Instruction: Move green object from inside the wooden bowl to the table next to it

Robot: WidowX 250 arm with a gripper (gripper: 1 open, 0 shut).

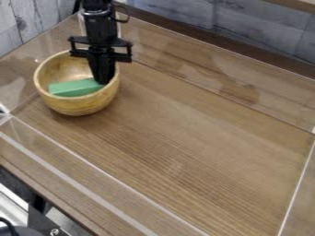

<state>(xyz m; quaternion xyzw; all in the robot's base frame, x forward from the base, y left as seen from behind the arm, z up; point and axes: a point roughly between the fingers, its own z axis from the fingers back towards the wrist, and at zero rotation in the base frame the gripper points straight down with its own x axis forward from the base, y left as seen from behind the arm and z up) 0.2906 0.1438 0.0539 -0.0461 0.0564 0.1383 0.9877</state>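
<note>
The camera view shows the green block (72, 88) lying flat inside the wooden bowl (77, 102) at the table's (197, 138) far left. The gripper (106, 81) points down at the bowl's right rim, fingers together, holding nothing.
</note>
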